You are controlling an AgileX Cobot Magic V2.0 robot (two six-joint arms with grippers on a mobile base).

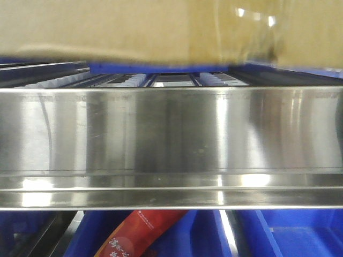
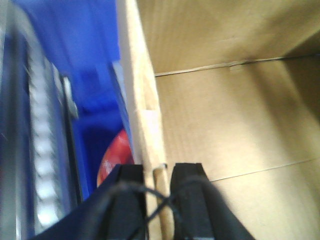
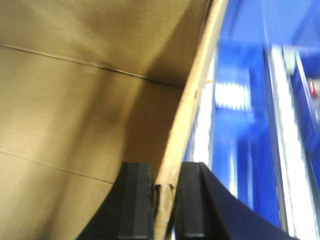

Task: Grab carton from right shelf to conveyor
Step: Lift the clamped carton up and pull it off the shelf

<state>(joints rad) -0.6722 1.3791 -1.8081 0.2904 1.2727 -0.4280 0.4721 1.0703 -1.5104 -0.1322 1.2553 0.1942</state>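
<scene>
The carton (image 1: pixel 134 29), plain brown cardboard with clear tape (image 1: pixel 252 21) on its underside, fills the top of the front view, just above the right shelf's shiny steel rail (image 1: pixel 171 134). In the left wrist view my left gripper (image 2: pixel 159 172) is shut on the carton's left wall (image 2: pixel 145 100), one finger outside and one inside the open box (image 2: pixel 225 130). Over on the right wrist view, my right gripper (image 3: pixel 164 175) is shut on the carton's right wall (image 3: pixel 192 100), the box's inside (image 3: pixel 75 100) lying to its left. The conveyor is out of view.
Blue roller tracks (image 1: pixel 161 80) run behind the rail under the carton. Blue bins (image 1: pixel 289 235) sit on the level below, one holding a red packet (image 1: pixel 139 233). A roller track (image 2: pixel 42 150) and blue bin (image 2: pixel 95 100) flank the carton's left; blue shelf parts (image 3: pixel 250 125) flank its right.
</scene>
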